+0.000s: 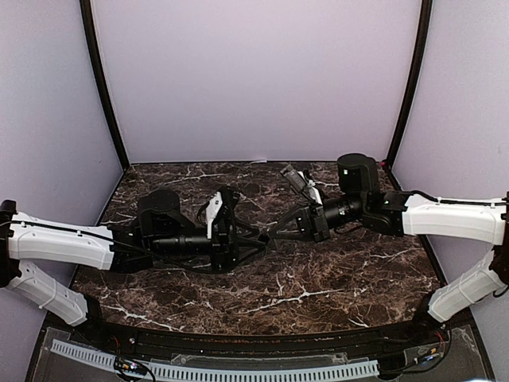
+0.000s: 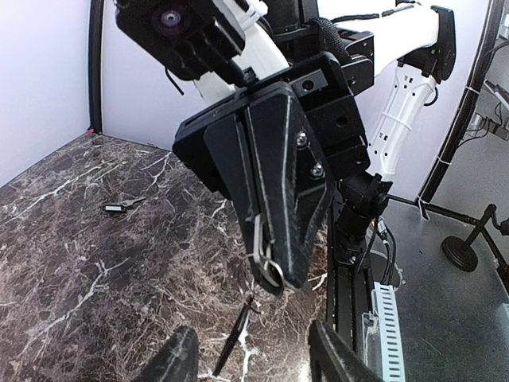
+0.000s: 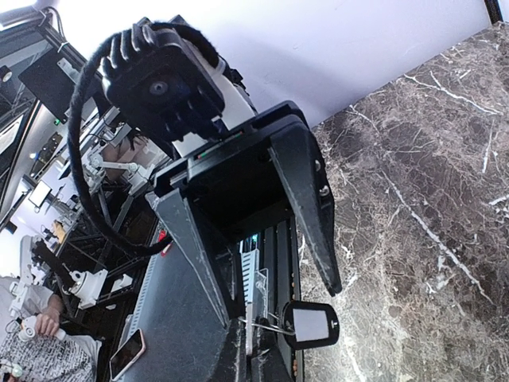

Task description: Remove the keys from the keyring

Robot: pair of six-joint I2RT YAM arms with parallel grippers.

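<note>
Currently the right gripper is pinching its jaws tight on the silvery keyring, which is poking out at the fingertips above the marble table. The left gripper is facing it close by with its jaws standing wide apart and gripping nothing; its two fingers are showing at the bottom of its own wrist view, one on each side of the ring above. One key is lying flat on the table, well apart from both grippers, toward the back wall. A second dark, thin key is showing just below the ring, though I cannot tell whether it is hanging or lying on the stone. In the right wrist view a small black-rimmed tab is sitting beside a thin wire.
</note>
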